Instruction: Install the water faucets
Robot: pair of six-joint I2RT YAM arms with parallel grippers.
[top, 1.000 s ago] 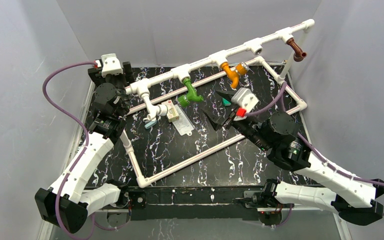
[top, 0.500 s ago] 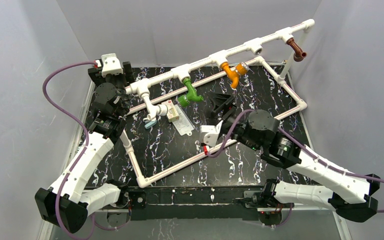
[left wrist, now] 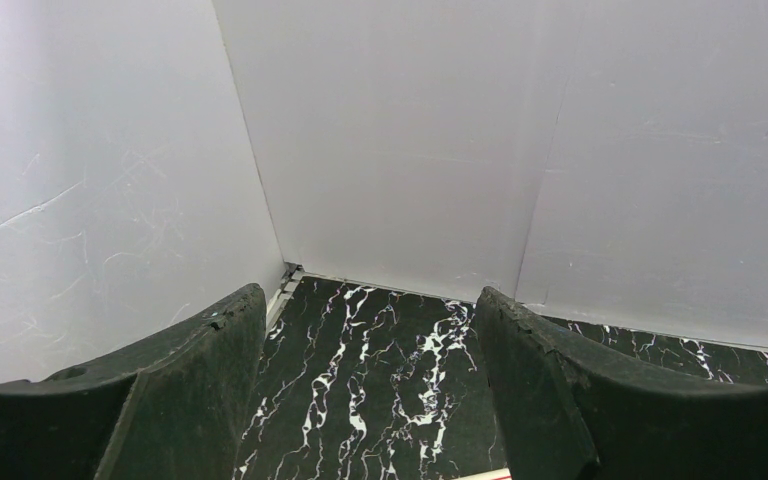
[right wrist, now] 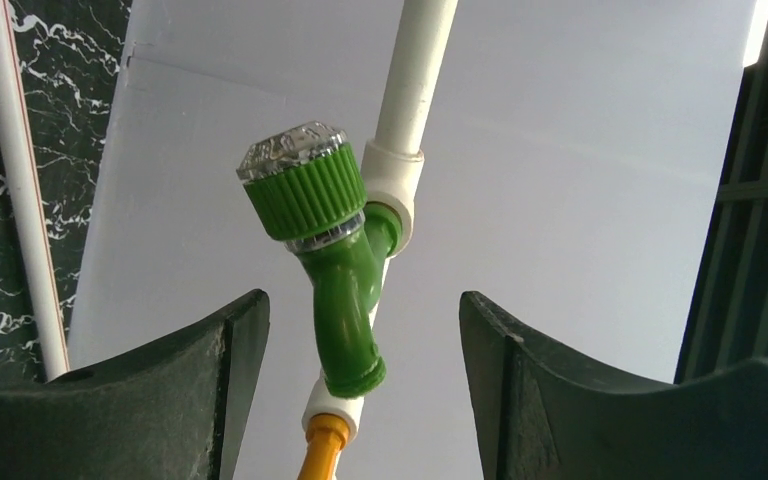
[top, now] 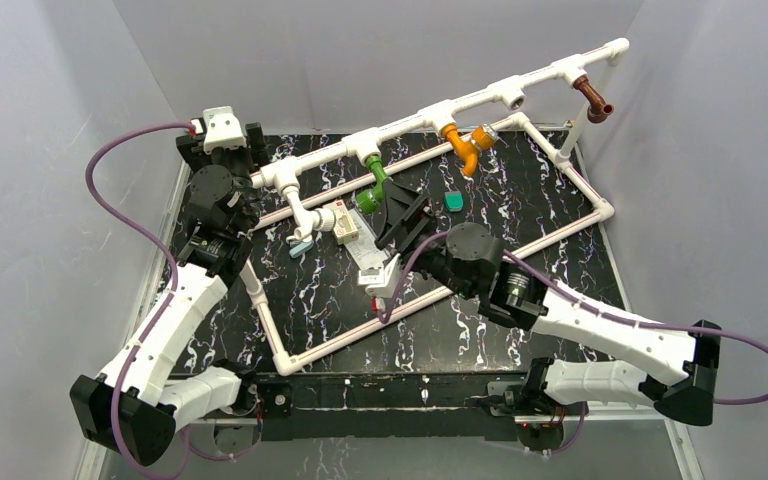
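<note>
Plain pale grey walls (top: 360, 60) enclose three sides; the tabletop (top: 340, 300) is black with white marble veins.

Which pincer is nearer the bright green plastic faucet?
Right. The right pincer faces the bright green plastic faucet close up, open; the left pincer is away at the back-left corner.

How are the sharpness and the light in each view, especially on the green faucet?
Right wrist view: the green faucet is sharp, and its clear knob top glints. Top external view: light is even, shadows are soft, no visible blur. Left wrist view: evenly lit, no glare.
</note>
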